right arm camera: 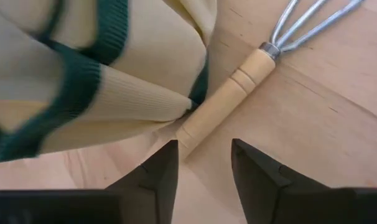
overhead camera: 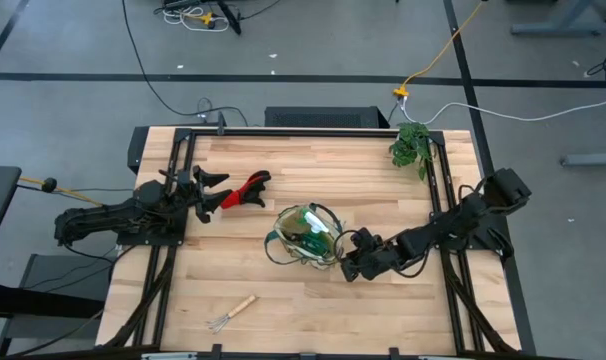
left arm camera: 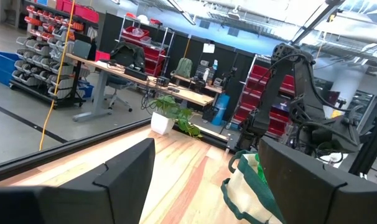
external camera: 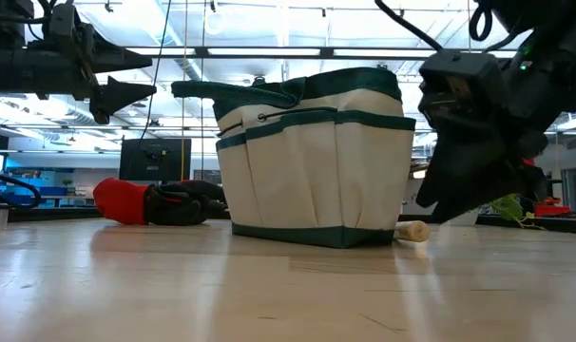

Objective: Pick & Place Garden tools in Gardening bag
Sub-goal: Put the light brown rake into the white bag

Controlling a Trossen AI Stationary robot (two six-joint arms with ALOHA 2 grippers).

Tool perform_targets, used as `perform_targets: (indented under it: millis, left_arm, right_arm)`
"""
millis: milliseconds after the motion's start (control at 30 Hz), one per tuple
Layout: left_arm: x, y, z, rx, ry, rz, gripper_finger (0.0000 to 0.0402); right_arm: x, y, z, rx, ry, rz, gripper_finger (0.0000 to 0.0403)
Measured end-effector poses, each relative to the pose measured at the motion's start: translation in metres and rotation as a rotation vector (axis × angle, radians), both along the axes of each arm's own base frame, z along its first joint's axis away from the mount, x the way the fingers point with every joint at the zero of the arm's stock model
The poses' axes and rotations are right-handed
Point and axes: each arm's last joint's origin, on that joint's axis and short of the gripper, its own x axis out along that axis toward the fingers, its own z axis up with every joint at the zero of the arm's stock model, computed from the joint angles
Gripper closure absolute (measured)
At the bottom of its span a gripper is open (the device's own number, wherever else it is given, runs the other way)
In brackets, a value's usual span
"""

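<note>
Right gripper (overhead camera: 351, 262) low at the table, fingers (right arm camera: 160, 177) spread apart and empty, hovering just over the butt end of a wooden-handled fork tool (right arm camera: 229, 99). That tool lies flat on the wood directly ahead of the gripper, its handle end tucked against the bottom edge of the gardening bag (overhead camera: 305, 235), metal tines pointing away from the bag. In the low view only the pale handle tip (external camera: 412, 230) shows beside the bag's base.

Bag stands upright just beyond the right gripper; something green with a white top shows inside it from above.

Left gripper (overhead camera: 211, 190) raised off the table, fingers parted, nothing held. Red-and-black glove lies on the table just ahead of it, between that gripper and the bag.

Wooden-handled rake (overhead camera: 231, 314) lies well apart from both grippers, near the table's front edge
</note>
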Motion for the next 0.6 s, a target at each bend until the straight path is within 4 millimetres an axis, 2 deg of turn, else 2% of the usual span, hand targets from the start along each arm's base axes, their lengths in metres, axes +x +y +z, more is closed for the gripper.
perform_targets:
  millis: [233,600]
  left_arm:
    - [0.0,0.0,0.0,0.0,0.0,0.0,0.011]
    - [0.0,0.0,0.0,-0.005,-0.003,-0.001,0.011]
  right_arm:
    - [0.005,0.002,-0.008,0.01,-0.01,-0.011,0.0228]
    - [0.009,0.002,-0.018,0.021,-0.017,-0.059,0.0234]
